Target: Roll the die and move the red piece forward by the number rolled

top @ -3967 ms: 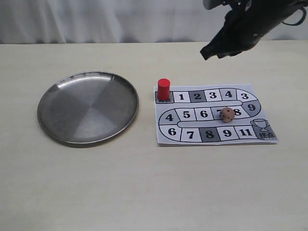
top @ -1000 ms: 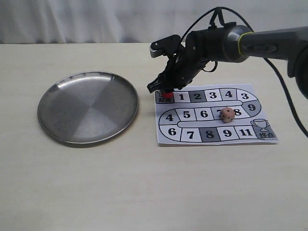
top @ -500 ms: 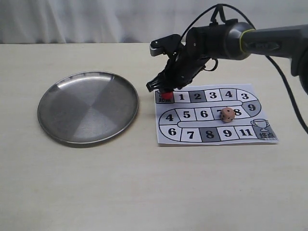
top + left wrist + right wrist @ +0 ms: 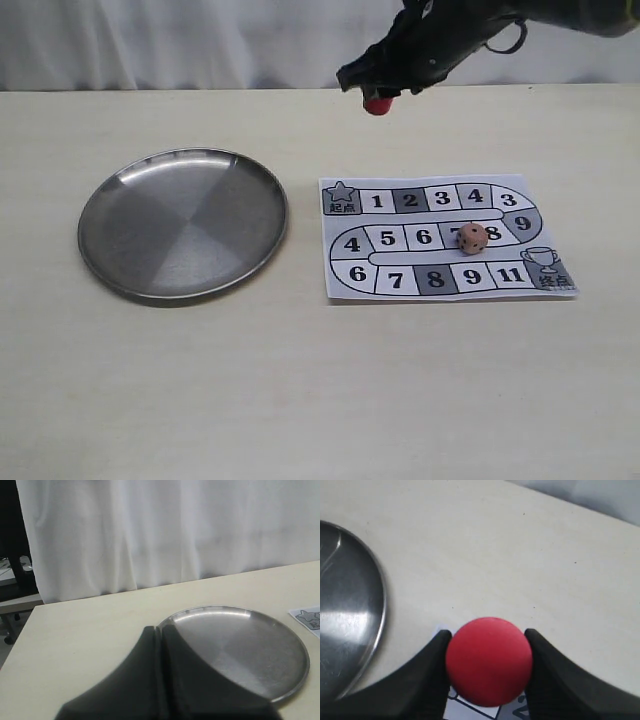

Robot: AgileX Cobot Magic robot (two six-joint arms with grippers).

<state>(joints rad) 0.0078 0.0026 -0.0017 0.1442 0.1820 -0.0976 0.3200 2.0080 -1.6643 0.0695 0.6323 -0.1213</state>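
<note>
Half a second ago the right claw (image 4: 378, 92) sat low over the start square (image 4: 341, 197) with the red piece (image 4: 377, 105) standing there. Now it has risen clear, and the star on that square is uncovered. The claw's two fingers are closed snugly on the sides of the red piece, which hangs high above the bench (image 4: 300, 400), toward 12 o'clock from the start square. The die (image 4: 472, 238) has not moved: it rests on the board (image 4: 395, 281) in the middle row, over the 7 and 8.

The steel plate (image 4: 130, 270) lies at 9 o'clock from the board, its rim near the board's edge with a narrow strip of bench between. The top row of numbered squares lies open. Bare bench stretches at 6 o'clock from plate and board. The left claw (image 4: 159, 640) is pressed fully together, gripping nothing, near the plate.
</note>
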